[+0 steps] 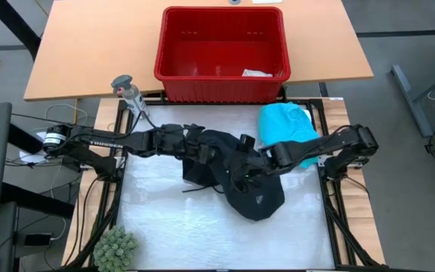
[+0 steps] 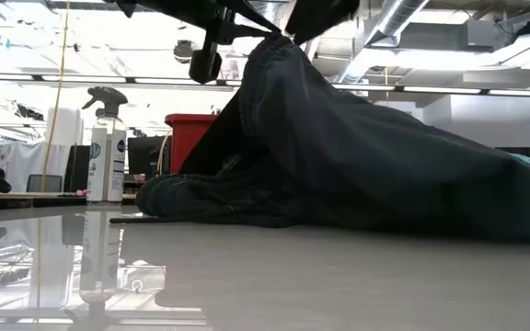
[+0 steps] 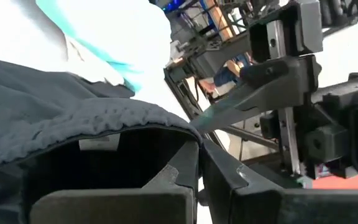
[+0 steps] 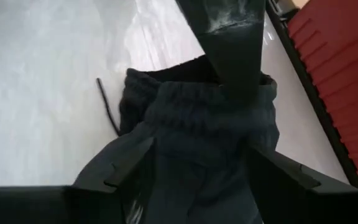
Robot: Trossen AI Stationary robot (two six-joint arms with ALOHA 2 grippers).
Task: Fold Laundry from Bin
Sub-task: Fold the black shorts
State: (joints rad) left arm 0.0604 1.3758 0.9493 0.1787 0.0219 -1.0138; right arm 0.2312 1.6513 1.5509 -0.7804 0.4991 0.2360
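Note:
A black garment (image 1: 255, 193) lies on the middle of the table, with part of it drawn up into a peak (image 2: 274, 46). My left gripper (image 1: 219, 153) reaches in from the table's left and is shut on it at that peak. My right gripper (image 4: 197, 149) comes from the right. It is open, its fingers standing on either side of the garment's gathered waistband (image 4: 197, 99). A turquoise shirt (image 1: 285, 125) lies bunched at the table's far right. The red bin (image 1: 223, 10) stands beyond the far edge, with a small pale piece (image 1: 257, 73) in it. My left gripper (image 3: 201, 155) pinches the black garment's edge (image 3: 166, 121) between its two fingers, next to a sewn-in label (image 3: 98, 144). It comes nearly level from the table's left. The cloth hangs from the fingers like a tent, and its lower part (image 2: 247, 198) rests on the table.
A spray bottle (image 1: 127, 87) stands at the far left corner and a small green plant (image 1: 115, 248) at the near left. The garment's drawstring (image 4: 107, 106) trails on the table. The strip of the white table top (image 1: 202, 234) nearest the front edge is bare.

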